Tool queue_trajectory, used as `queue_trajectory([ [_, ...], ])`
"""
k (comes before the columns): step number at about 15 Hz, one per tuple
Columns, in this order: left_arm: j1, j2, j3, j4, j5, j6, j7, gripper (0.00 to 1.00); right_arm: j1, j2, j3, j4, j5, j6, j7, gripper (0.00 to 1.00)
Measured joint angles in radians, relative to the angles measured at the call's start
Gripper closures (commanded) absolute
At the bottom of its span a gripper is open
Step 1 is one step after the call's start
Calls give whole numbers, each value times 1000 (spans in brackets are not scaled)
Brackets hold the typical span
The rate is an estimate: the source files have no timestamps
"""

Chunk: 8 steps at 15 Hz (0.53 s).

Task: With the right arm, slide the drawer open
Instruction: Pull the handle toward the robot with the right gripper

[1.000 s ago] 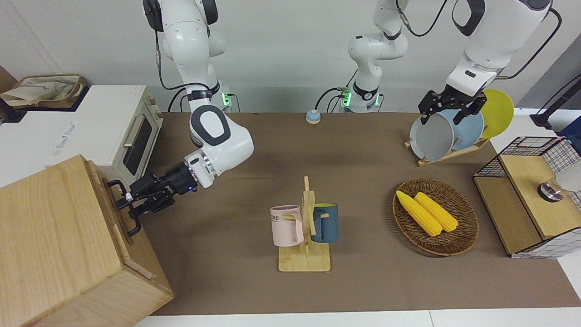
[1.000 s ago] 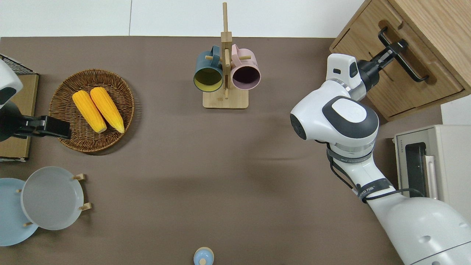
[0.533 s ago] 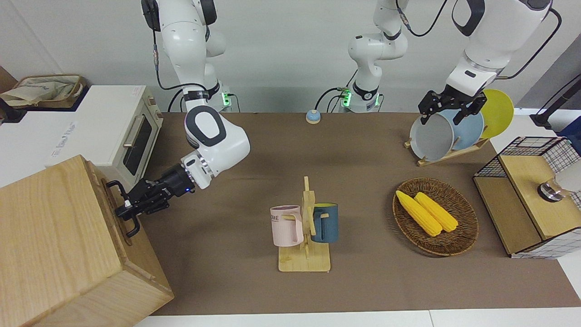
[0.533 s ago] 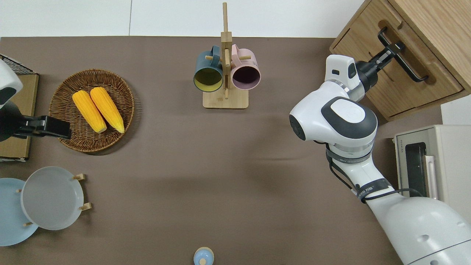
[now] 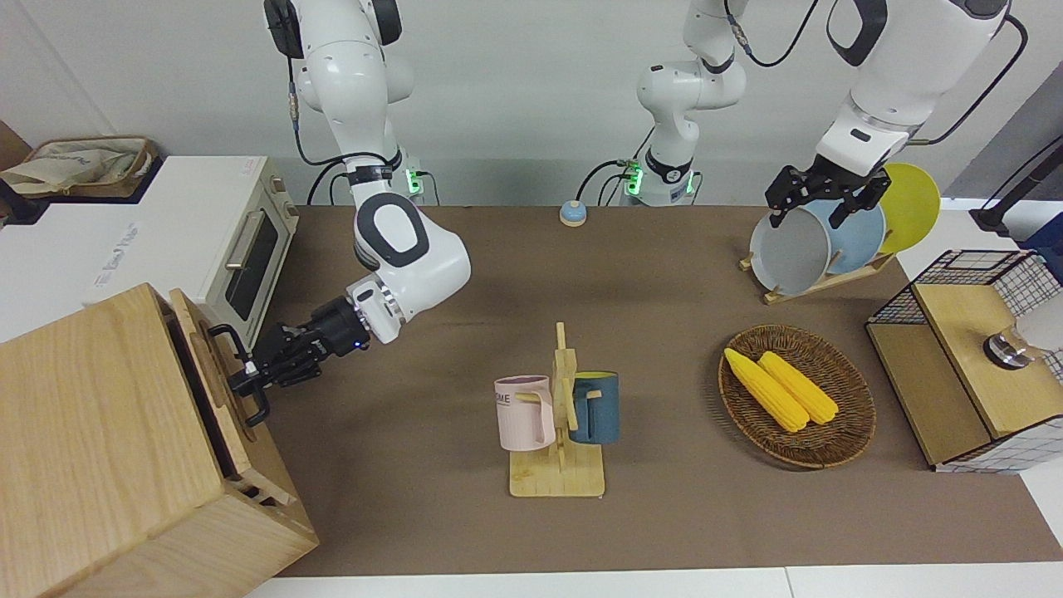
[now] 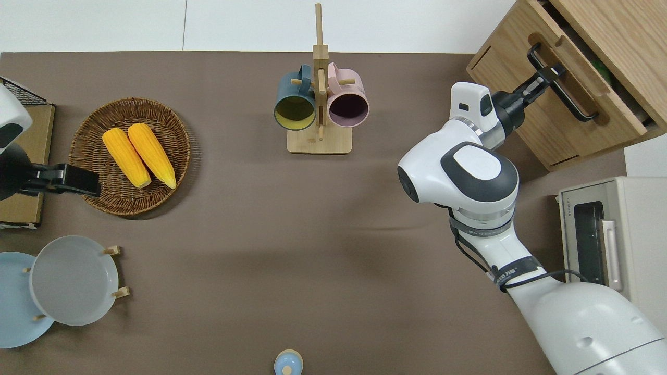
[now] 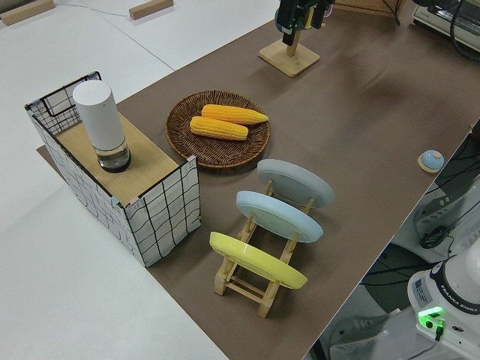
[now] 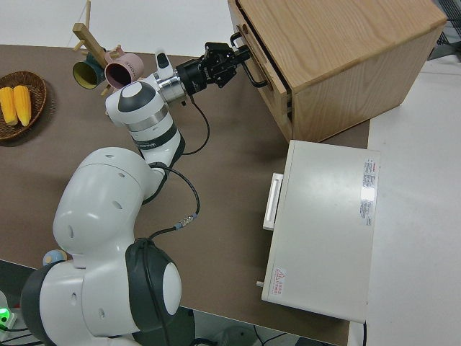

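Gripping the drawer [image 6: 583, 78] handle [image 6: 560, 86], right arm [image 6: 469, 172] jaws clamped, drawer partly out.

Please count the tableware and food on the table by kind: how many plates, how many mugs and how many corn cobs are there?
Plates: 3 (grey, blue, yellow)
Mugs: 2 (pink, dark blue)
Corn cobs: 2 ()
Total: 7

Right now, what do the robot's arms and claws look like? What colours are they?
Both arms are glossy white with rounded joints and dark grey patches at the joints. The right arm has a silver wrist ring, black cables along it, and a band with writing. Its black right claw shows a small blue light. The left claw is black too. Green lights glow at the arm bases.
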<state>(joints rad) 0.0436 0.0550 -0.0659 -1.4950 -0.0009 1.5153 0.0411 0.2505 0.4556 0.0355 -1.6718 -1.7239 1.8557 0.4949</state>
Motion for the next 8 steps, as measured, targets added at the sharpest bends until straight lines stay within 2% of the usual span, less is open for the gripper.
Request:
queue_trajectory([
  [8, 0, 0, 0, 0, 0, 0, 0, 7, 124, 0, 19, -2, 109, -183, -6, 1000],
])
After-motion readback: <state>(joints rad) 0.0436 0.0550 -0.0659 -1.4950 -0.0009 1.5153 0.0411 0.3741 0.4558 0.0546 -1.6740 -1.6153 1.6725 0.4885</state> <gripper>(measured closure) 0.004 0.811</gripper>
